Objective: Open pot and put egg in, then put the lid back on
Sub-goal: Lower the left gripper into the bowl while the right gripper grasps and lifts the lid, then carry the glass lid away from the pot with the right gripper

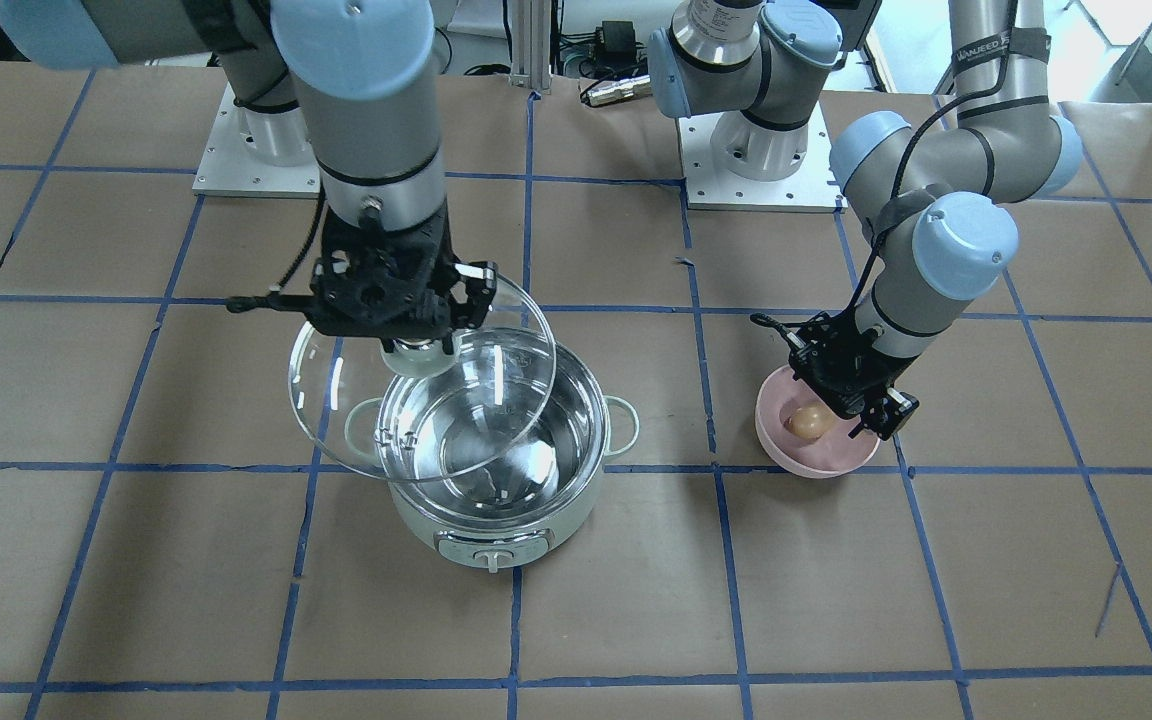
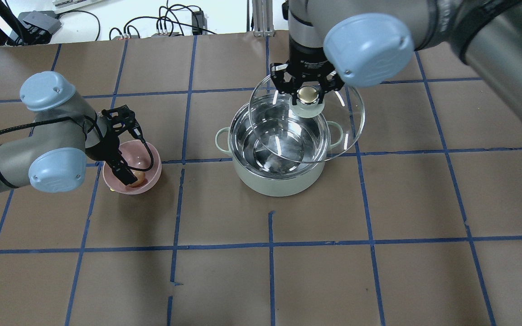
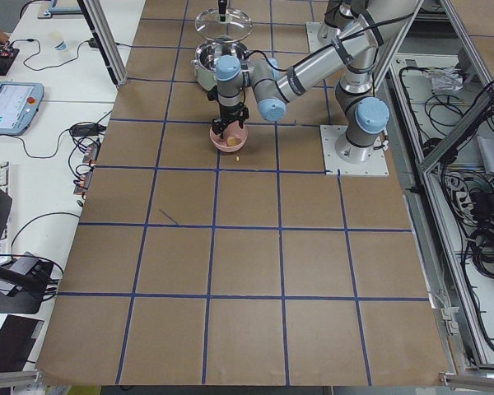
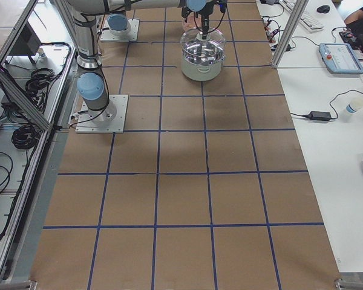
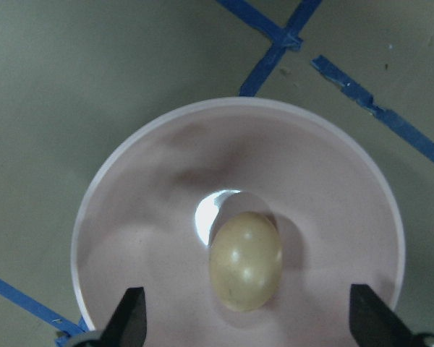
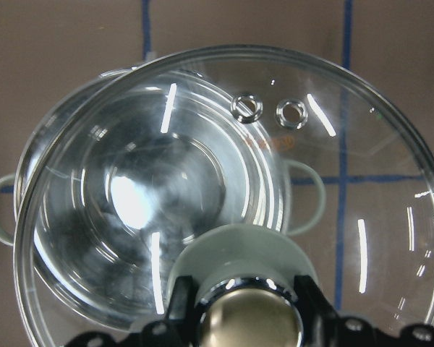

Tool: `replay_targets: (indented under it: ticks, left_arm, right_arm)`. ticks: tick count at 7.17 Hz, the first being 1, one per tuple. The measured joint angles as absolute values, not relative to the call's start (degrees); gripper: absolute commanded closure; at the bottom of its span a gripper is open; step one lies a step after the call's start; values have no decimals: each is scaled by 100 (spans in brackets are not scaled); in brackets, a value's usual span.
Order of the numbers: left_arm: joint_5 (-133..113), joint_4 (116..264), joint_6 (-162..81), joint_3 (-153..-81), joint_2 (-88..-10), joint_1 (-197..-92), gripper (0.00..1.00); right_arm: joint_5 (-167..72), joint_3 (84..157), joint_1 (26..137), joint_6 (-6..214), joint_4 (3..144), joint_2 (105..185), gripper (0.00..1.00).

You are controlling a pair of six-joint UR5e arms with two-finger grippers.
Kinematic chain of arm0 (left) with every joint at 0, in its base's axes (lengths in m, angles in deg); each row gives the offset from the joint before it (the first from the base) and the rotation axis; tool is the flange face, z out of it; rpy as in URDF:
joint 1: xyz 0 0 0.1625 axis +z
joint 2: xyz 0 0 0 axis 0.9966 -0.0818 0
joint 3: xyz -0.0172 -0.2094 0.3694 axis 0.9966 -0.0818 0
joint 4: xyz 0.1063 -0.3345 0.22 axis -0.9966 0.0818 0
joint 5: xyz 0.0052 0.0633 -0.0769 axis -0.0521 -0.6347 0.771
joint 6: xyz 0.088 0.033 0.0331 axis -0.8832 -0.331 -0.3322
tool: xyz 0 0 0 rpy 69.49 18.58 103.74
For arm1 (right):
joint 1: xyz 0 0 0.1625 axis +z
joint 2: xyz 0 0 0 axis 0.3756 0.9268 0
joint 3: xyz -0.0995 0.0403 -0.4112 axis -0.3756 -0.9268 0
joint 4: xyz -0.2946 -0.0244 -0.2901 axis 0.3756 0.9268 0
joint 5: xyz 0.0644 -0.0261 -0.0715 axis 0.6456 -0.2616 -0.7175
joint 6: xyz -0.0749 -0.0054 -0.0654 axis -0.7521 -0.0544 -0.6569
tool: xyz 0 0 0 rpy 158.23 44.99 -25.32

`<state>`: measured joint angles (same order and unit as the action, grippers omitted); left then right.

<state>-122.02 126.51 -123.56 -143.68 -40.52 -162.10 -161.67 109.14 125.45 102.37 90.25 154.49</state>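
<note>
Presently clenching beige knob (image 6: 249, 322) with right gripper (image 2: 308, 94), holding large clear glass lid (image 2: 342, 131) tilted above round mint-green electric pot (image 2: 283, 183), baring its steel mouth. Straddling small light-brown egg (image 5: 246, 260) in pink bowl (image 5: 145, 188) with spread-open left gripper (image 5: 249, 318), ready for pinching.

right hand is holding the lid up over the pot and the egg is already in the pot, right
No: the egg lies in the pink bowl under the open left hand, not in the pot, as the left wrist view shows. The right hand does hold the lid over the pot.
</note>
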Motion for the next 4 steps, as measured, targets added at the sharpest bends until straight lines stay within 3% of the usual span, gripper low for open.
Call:
replay_targets:
  ticks: [4]
  left_arm:
    - [-12117,12335,-12611,-14422,-4332,-16220,2]
  right_arm:
    - [-16107,11193,11088,8437,7855,16397,98]
